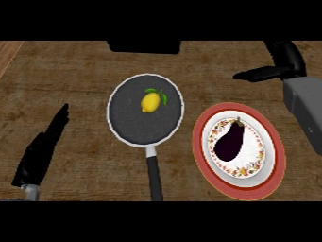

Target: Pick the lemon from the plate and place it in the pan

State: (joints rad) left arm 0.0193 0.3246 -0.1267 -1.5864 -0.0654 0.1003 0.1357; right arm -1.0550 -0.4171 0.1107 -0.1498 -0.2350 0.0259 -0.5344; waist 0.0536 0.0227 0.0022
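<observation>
Right hand [278,64]: fingers relaxed, holding nothing, beyond the plate [207,156]. Left hand [43,146]: straight-fingered, resting left of the pan [122,124]. Lemon [150,102]: lies inside the pan, plate bears an eggplant [228,140]. Likely light, rigid, waxy-smooth, prone to roll; grasp across its middle.

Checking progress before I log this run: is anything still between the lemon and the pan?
No. The lemon already lies inside the pan. On the plate only an eggplant remains.

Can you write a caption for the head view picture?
Lemon in the pan, eggplant on the plate, both hands away.
</observation>
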